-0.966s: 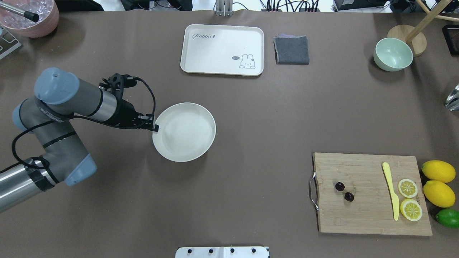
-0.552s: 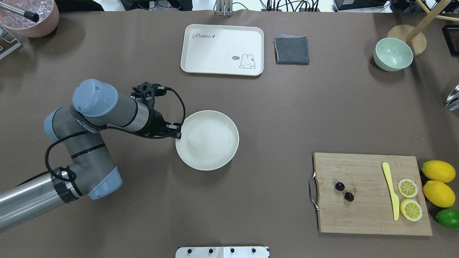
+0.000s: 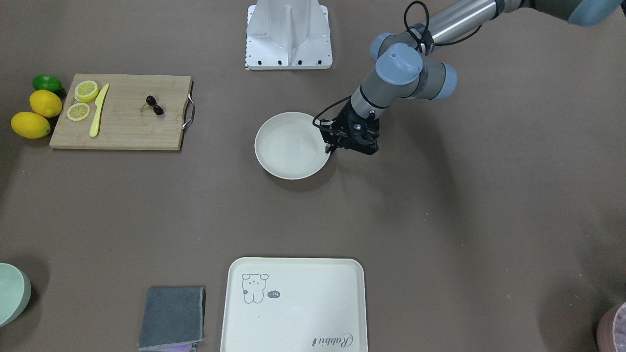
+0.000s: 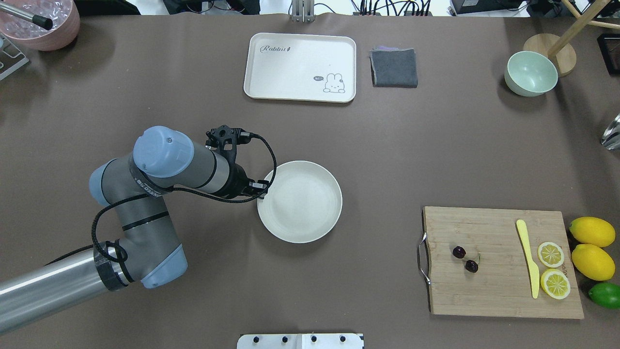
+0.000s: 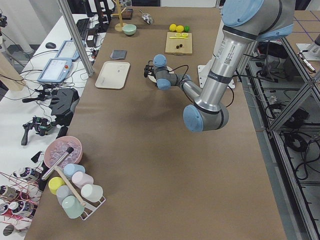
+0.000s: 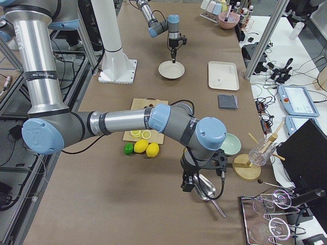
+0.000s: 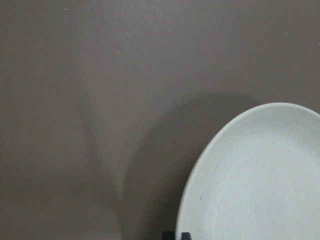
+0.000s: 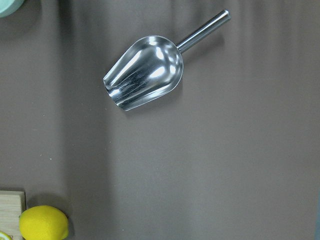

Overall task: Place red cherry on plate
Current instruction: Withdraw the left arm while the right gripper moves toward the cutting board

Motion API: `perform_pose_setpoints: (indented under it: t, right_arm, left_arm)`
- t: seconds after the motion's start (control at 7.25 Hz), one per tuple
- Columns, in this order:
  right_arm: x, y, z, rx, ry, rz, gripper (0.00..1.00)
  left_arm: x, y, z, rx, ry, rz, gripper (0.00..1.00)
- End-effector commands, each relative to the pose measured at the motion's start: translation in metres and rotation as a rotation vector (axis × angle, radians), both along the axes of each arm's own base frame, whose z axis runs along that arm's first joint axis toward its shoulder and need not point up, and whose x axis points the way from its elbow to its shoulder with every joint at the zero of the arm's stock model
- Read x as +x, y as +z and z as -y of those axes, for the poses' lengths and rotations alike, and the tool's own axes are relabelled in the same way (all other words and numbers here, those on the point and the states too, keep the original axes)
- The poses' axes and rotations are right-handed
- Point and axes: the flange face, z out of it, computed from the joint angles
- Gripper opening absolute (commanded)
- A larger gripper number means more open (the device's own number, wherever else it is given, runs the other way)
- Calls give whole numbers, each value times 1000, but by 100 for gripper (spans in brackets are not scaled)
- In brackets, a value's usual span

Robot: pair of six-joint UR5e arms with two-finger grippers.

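Note:
The red cherry (image 4: 471, 266), a pair of tiny dark cherries on thin stems, lies on the left part of a wooden cutting board (image 4: 499, 295); the front-facing view also shows the cherry (image 3: 157, 110). The round cream plate (image 4: 310, 213) sits mid-table, left of the board. My left gripper (image 4: 262, 192) is shut on the plate's left rim; in the left wrist view its dark fingertips (image 7: 172, 235) pinch the rim of the plate (image 7: 260, 190). My right gripper (image 6: 192, 179) shows only in the exterior right view, far from the board, and I cannot tell its state.
A yellow knife (image 4: 530, 266), lemon slices (image 4: 550, 254), whole lemons (image 4: 592, 231) and a lime (image 4: 605, 294) are at the board's right. A rabbit tray (image 4: 300, 58), grey cloth (image 4: 394, 68) and mint bowl (image 4: 531, 72) stand at the back. A metal scoop (image 8: 145, 70) lies under the right wrist.
My left gripper has moved to the right and slightly nearer, bringing the plate with it toward the cutting board. The cherries have not moved.

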Motion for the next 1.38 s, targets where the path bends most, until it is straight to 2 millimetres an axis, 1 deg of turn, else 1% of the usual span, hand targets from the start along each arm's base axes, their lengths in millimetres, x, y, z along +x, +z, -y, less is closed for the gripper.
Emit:
perform_pose_setpoints:
  t: [0.0,0.14,0.28,0.41,0.55,0.69,0.83,0.97,1.1,1.24]
  right_arm:
    - [0,1,-2,0,0,2,100]
    - [0,2,-2,-1,-2,2,100]
    - [0,2,-2,-2,-2,2,100]
    - [0,1,-2,1,-2,2,100]
    - [1,0,-1,2,-2,1,100]
    - [1,-2,0,5,-2,1,100]
    - [1,-3,1,8,0,1,100]
    - [0,-6,2,10,17,32,100]
    - [2,-10,1,18,22,32,100]
    - [7,-16,2,27,30,30,100]
  left_arm:
    - [4,0,-3,2,4,5,0]
    - [6,2,-3,1,6,9,30]
    - [6,3,-3,3,5,10,95]
    - [5,3,-2,5,6,10,98]
    - [0,-1,0,10,9,2,98]
    - [-14,-6,8,3,13,-12,98]
    - [-46,-7,33,-35,36,-33,98]
    - [-96,9,63,-72,34,-43,98]
    - [-140,26,78,-12,60,-43,98]
    - [-183,61,83,5,69,-23,98]
